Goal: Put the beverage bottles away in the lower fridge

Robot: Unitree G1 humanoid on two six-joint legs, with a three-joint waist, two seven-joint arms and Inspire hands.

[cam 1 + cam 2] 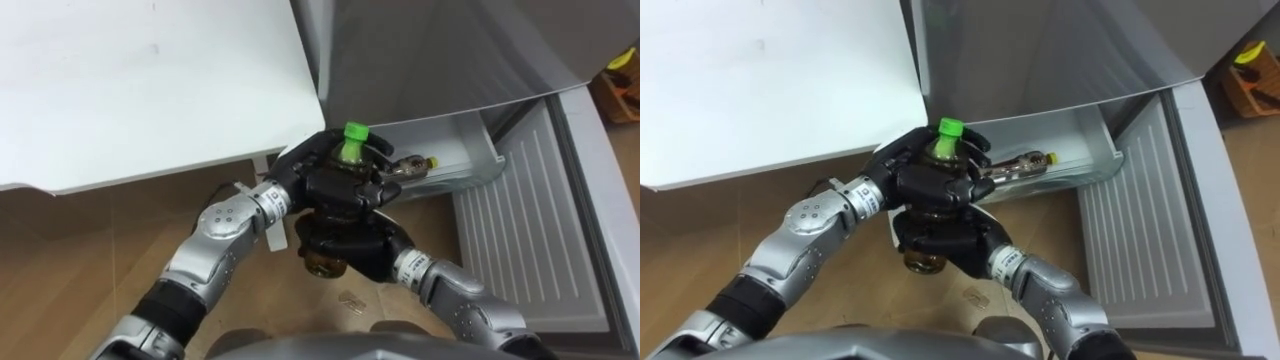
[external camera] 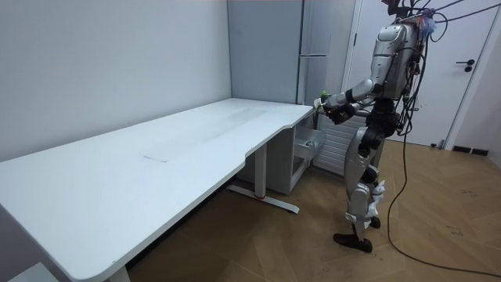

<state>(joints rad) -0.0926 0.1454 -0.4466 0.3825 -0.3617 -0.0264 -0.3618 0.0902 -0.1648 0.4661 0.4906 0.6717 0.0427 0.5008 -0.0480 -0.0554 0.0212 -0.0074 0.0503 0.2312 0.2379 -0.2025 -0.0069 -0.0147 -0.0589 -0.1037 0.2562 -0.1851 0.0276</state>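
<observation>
A drink bottle with a green cap [image 1: 355,132] and brownish contents stands upright between both hands, in front of the open lower fridge drawer [image 1: 470,165]. My left hand [image 1: 335,185] is curled round its upper part just below the cap. My right hand [image 1: 352,245] wraps its lower part; the bottle's base [image 1: 325,266] shows beneath. A second bottle [image 1: 408,167] lies on its side in the drawer. In the room view I stand at the table's far end facing the fridge [image 2: 313,47], holding the bottle [image 2: 322,99] at waist height.
The white table [image 1: 150,80] edge is close on my left. The open lower fridge door [image 1: 530,240] with its ribbed white inner face extends on my right. An orange box [image 1: 620,85] sits on the floor beyond it. Wooden floor lies below.
</observation>
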